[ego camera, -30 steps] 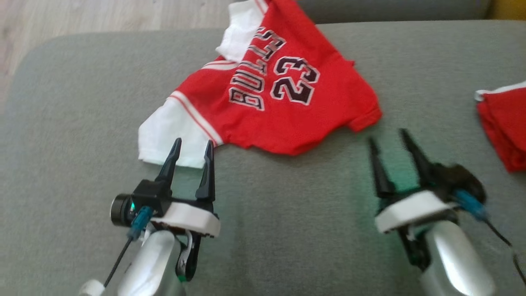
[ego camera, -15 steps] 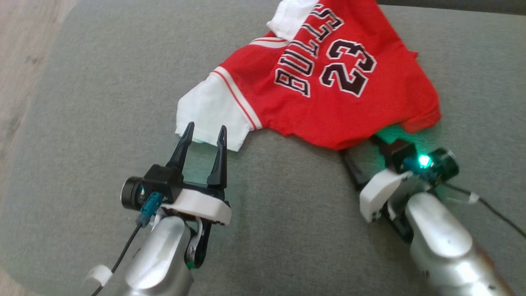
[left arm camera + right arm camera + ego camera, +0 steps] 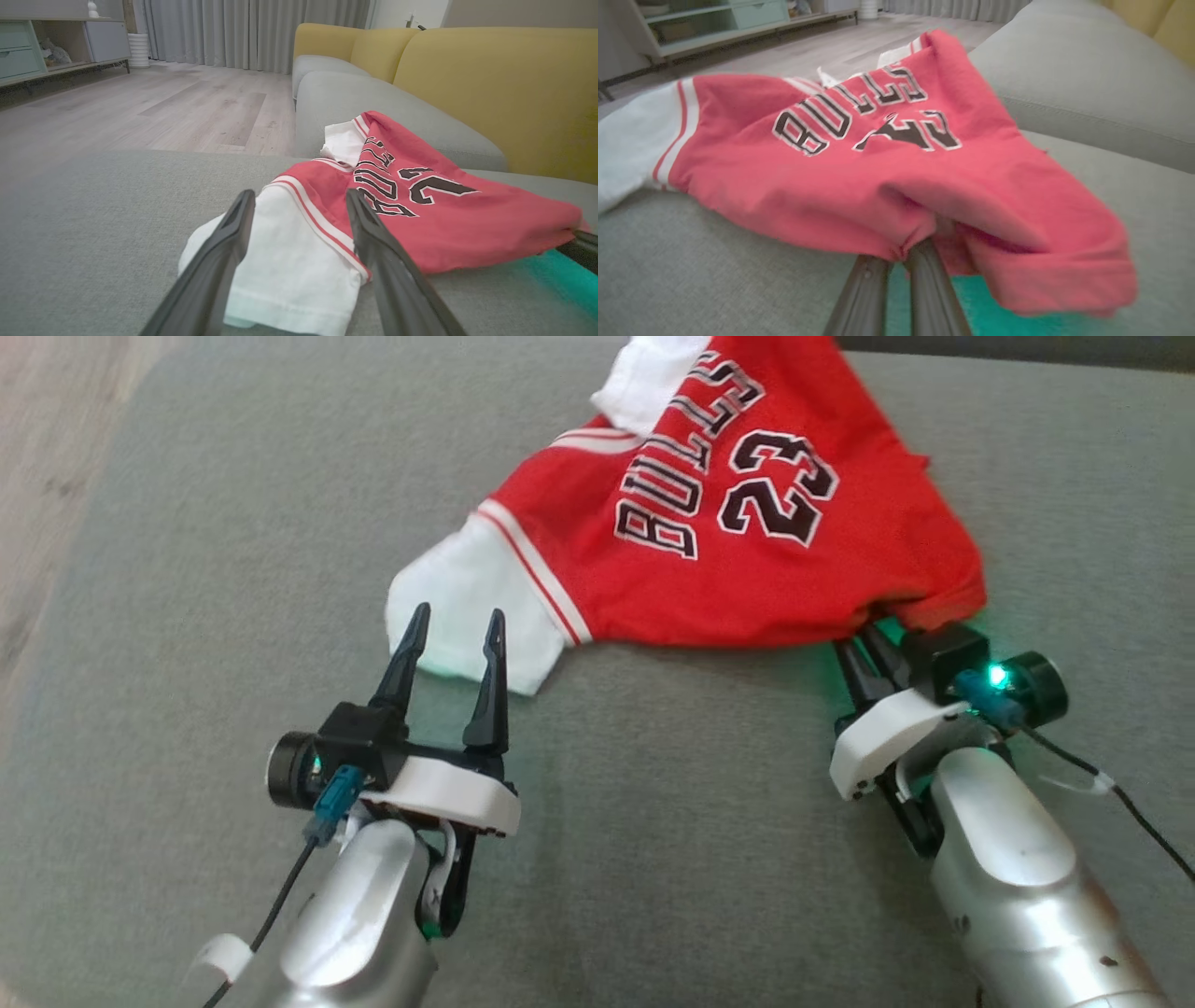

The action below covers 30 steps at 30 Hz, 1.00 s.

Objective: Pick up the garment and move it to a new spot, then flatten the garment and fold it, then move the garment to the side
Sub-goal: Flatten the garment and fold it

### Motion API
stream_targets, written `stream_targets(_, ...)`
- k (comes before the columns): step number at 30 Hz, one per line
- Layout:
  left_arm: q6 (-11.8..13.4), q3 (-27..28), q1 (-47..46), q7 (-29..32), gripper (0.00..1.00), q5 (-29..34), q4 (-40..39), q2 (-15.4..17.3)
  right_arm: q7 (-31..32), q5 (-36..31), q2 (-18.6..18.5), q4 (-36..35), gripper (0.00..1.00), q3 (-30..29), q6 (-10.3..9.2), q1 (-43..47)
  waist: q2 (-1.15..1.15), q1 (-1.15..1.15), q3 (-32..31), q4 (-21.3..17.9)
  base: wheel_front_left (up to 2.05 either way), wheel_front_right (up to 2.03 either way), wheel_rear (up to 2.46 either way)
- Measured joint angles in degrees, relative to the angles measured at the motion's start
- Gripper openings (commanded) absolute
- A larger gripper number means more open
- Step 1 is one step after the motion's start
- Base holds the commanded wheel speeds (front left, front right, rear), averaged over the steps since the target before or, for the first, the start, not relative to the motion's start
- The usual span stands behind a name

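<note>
The garment [image 3: 775,588] is a red jersey with white sleeves and "BULLS 23" lettering, lying rumpled on the grey sofa cushion [image 3: 187,569]. My left gripper [image 3: 456,612] is open, with its fingertips straddling the near edge of the white sleeve [image 3: 467,588]. In the left wrist view the sleeve [image 3: 280,261] lies between the spread fingers of the left gripper [image 3: 299,196]. My right gripper [image 3: 866,639] is shut on the garment's red hem at the near right corner. In the right wrist view the cloth [image 3: 831,186] bunches at the tips of that right gripper [image 3: 896,249] and drapes over them.
Wooden floor [image 3: 47,429] runs past the cushion's left edge. A yellow backrest [image 3: 490,84] rises behind the seat, and a second grey cushion [image 3: 1087,84] adjoins it. A low shelf unit [image 3: 28,51] and curtains [image 3: 257,28] stand far across the room.
The camera has shifted since the first frame. My right gripper has gone to the red hem and shut on it. My left gripper has edged forward over the white sleeve.
</note>
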Motion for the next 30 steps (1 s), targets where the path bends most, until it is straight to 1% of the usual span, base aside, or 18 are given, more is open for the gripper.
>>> stream_targets(3,-0.1,0.3,0.2,0.0,1.00,0.5,0.3,0.0,-0.4,0.3,0.4,-1.3,0.00,-1.6,0.00,0.5,0.00,0.00,-0.8,-1.0,0.00,0.00,0.00)
stream_targets(4,-0.5,0.5,0.3,0.0,1.00,0.9,0.4,0.0,-0.5,0.4,0.4,-2.2,0.00,-2.3,0.00,1.1,0.00,0.00,-1.3,-1.5,0.00,0.00,0.00)
stream_targets(7,-0.6,1.4,1.2,0.0,1.00,1.4,0.9,0.0,-0.5,0.3,0.5,-4.8,0.00,-3.8,0.00,4.1,0.00,0.00,-2.9,-3.2,0.00,0.00,0.00)
stream_targets(14,-1.6,2.1,4.1,0.0,1.00,1.8,1.7,0.0,0.1,-3.8,0.4,-11.3,0.00,-7.5,0.00,11.2,0.00,-0.01,-7.8,-6.7,0.00,0.00,0.00)
stream_targets(20,-1.6,2.4,6.0,0.0,1.00,1.8,1.8,0.0,6.1,-9.4,-1.1,-20.8,0.00,-9.7,0.00,15.4,0.00,-0.01,-11.6,-8.7,0.00,0.00,0.00)
stream_targets(24,-1.6,2.4,6.6,0.0,1.00,1.6,1.5,0.0,11.1,-13.1,-1.8,-26.8,0.00,-10.0,0.00,17.7,0.00,-0.02,-12.2,-8.9,0.00,0.00,0.00)
stream_targets(26,-1.6,2.2,6.6,0.0,1.00,1.2,1.3,0.0,13.9,-14.8,-2.6,-27.5,0.29,-8.9,0.00,17.8,0.00,-0.01,-11.8,-8.7,0.00,0.00,0.00)
stream_targets(27,-1.5,2.1,6.6,0.0,1.00,1.2,1.3,0.0,15.3,-15.3,-3.4,-27.4,0.69,-7.7,0.00,17.8,0.00,0.00,-11.5,-8.6,0.00,0.00,0.00)
stream_targets(28,-1.5,2.0,6.6,0.0,1.00,1.2,1.3,0.0,16.1,-15.1,-3.8,-27.3,1.00,-6.6,0.00,17.8,0.00,0.00,-11.1,-8.5,0.00,0.00,0.00)
stream_targets(30,-1.5,1.9,6.5,0.0,1.00,1.2,1.3,0.0,16.3,-14.1,-4.4,-27.0,1.00,-4.1,0.00,17.8,0.00,0.00,-10.4,-8.4,0.00,0.00,0.00)
